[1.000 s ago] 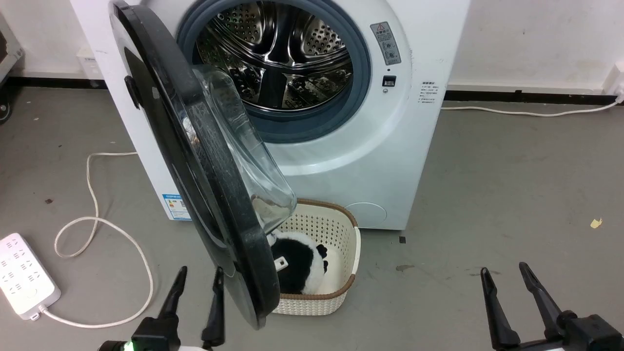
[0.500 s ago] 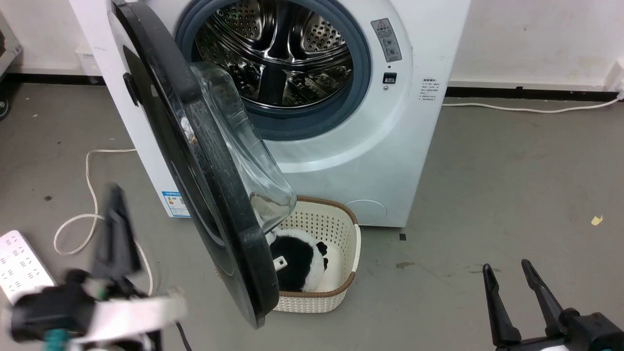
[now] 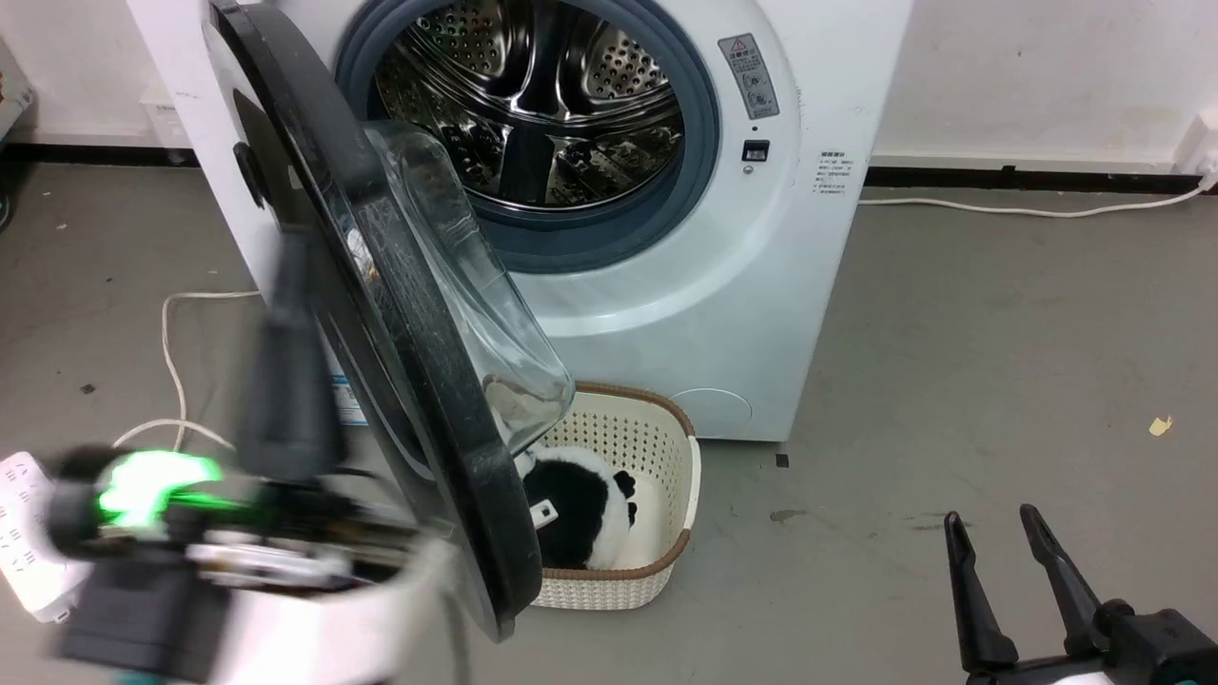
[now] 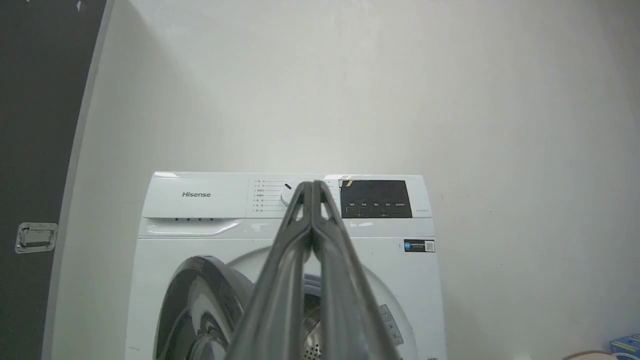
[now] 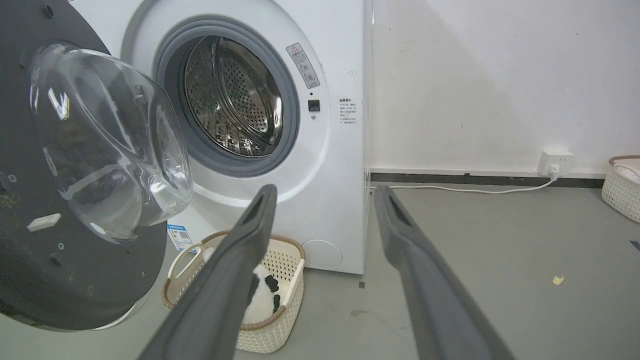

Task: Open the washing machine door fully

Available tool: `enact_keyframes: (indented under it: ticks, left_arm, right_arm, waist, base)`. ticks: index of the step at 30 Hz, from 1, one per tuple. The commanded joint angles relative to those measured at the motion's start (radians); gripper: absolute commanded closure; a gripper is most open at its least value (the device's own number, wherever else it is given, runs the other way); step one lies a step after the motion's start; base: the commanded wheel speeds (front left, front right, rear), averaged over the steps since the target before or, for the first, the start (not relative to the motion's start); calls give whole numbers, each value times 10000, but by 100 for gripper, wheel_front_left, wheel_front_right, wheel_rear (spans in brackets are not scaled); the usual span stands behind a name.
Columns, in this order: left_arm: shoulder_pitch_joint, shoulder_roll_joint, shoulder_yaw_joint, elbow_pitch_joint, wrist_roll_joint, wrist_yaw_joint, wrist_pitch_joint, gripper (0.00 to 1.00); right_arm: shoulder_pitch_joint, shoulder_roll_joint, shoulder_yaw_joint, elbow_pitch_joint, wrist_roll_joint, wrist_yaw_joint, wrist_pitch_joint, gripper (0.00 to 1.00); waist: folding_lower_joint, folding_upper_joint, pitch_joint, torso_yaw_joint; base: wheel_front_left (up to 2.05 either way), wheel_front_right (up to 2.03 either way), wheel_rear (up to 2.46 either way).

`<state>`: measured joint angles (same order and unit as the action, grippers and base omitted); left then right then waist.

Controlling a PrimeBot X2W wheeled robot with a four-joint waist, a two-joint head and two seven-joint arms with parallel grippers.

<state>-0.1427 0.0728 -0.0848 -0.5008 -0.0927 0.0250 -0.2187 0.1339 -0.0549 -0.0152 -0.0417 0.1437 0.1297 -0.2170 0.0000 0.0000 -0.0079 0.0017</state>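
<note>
Door (image 3: 409, 362): hangs from the left side of the washer (image 3: 723, 314), swung well out from the front. I see it nearly edge-on from the head camera. The glass bowl faces the right side of the washer. The drum (image 3: 533, 105) is fully exposed, with the gasket (image 3: 699, 152) around it.

Basket (image 3: 657, 447): on the floor against the washer's foot, partly under the door's lower edge. A black-and-white plush toy (image 3: 571, 514) lies in it.

Left gripper (image 4: 312, 186): fingers pressed together at the tips, nothing between them. The wrist camera looks up at the washer's control panel (image 4: 375, 199). In the head view this gripper is a dark blur just left of the door's outer face. I cannot tell whether it touches the door.

Right gripper (image 3: 990, 518): fingers spread and empty, held well above bare floor, well to the right of the washer and apart from the door.

Further out: a power strip (image 3: 19, 542) and a looping white cord (image 3: 171, 362) on the floor left of the washer. A wall socket (image 5: 555, 162) and a second basket (image 5: 622, 185) are by the wall to the washer's right.
</note>
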Motion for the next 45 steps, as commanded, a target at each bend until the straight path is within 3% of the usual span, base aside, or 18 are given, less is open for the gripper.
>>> enact_keyframes:
  ticks: [1, 4, 11, 21, 28, 45]
  left_arm:
    - [159, -83, -605, 11, -6, -119, 142, 100]
    - [886, -156, -2113, 766, -121, -238, 404, 100]
    - [1297, -164, -3122, 2820, 152, -148, 641, 100]
    - [917, -190, -2778, 5237, -415, 246, 652, 100]
    - [757, -150, -2462, 5854, -642, 382, 432, 100]
    - [1319, 299, -1833, 6095, -1190, 656, 365, 100]
  right_arm:
    - [-167, 47, 36, 12, 71, 10, -78, 0]
    - [-261, 47, 61, 39, 90, 10, -107, 0]
    - [-284, 47, 92, 123, 20, 10, -89, 0]
    - [-402, 47, 124, 221, 77, 10, -145, 0]
    - [-378, 47, 167, 334, 79, 10, -160, 0]
    - [-103, 47, 463, 399, 106, 10, -48, 0]
  waist:
    - [0, 0, 0, -27]
    - [0, 0, 40, -95]
    - [0, 0, 172, -121]
    - [0, 0, 505, -72]
    - [0, 0, 451, 192]
    - [0, 0, 49, 2389]
  base:
    - [0, 0, 0]
    - [0, 0, 0]
    - [0, 0, 0]
    - [0, 0, 0]
    - [0, 0, 0]
    - [0, 0, 0]
